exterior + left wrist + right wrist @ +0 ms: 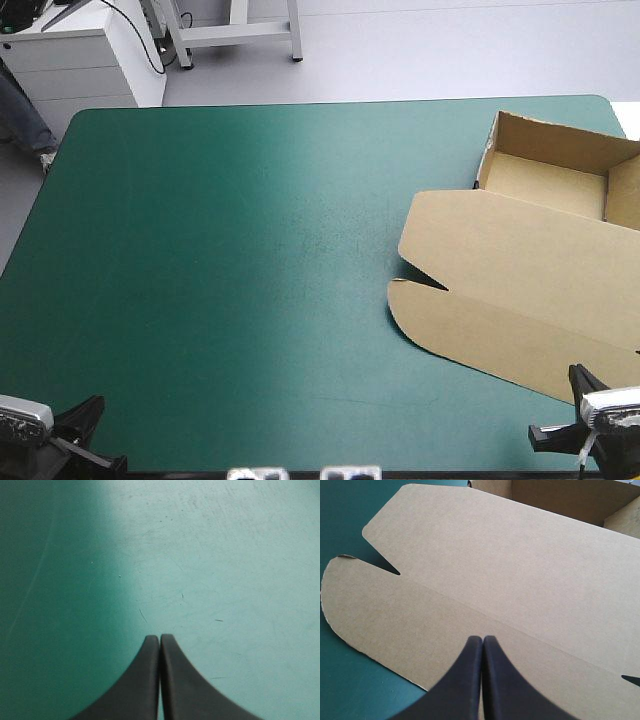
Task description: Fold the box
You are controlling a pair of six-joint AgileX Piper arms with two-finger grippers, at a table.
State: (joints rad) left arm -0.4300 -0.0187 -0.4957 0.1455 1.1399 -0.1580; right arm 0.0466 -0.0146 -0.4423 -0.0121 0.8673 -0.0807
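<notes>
The brown box (520,270) lies at the table's right side as an open tray (560,165) near the far right corner, its lid flat (510,565) and spread toward the near edge. My right gripper (482,639) is shut and hovers over the lid's near flap, with nothing held. In the high view the right gripper (575,375) shows only in part at the near right corner. My left gripper (159,637) is shut over bare teal-green cover, far from the box; its arm sits at the near left corner (75,425).
The teal-green cover (230,260) stretches bare across the left and middle of the table. A white cabinet (90,55) stands beyond the far left corner.
</notes>
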